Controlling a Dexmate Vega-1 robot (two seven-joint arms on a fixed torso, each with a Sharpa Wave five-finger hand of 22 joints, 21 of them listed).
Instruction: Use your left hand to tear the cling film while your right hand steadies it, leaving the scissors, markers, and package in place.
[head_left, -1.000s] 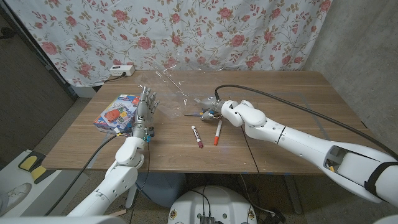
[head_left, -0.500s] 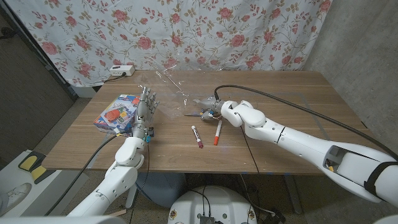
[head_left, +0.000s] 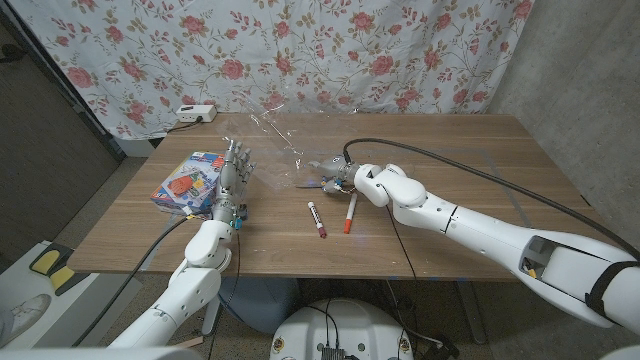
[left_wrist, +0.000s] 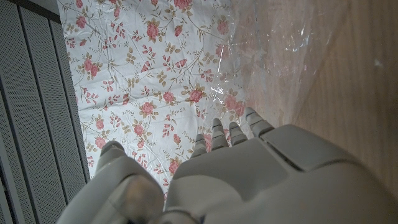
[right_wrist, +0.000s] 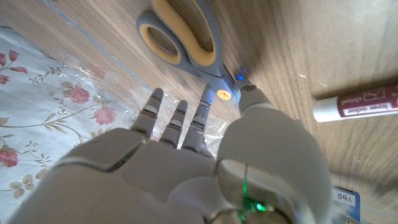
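**Cling film spread out, both hands empty**

Quick count of what's on the wooden table (head_left: 480, 170): one sheet of cling film (head_left: 272, 135), one pair of scissors (head_left: 318, 183), two markers, one colourful package (head_left: 187, 183). One marker (head_left: 317, 218) has a dark red cap, the other marker (head_left: 349, 213) an orange one (they lie side by side, slightly apart, near the table's middle).

The cling film is clear, crinkly and shiny, lying at about 12 o'clock from the table's centre toward the far edge, with the floral curtain (head_left: 300, 50) behind it. In the left wrist view it shows as a glinting wrinkled sheet over the wood.

The left hand (head_left: 235, 180) sits at about 9 o'clock, fingers straight and spread, holding nothing, just beside the package and short of the film's near edge.

The right hand (head_left: 352, 178) is over the scissors, just at the film's 5 o'clock corner. In its wrist view the fingers are stretched out at the scissors' pivot, with the grey-and-yellow handles beyond the fingertips, gripping nothing; I can't tell whether they touch the film.

No containers here.
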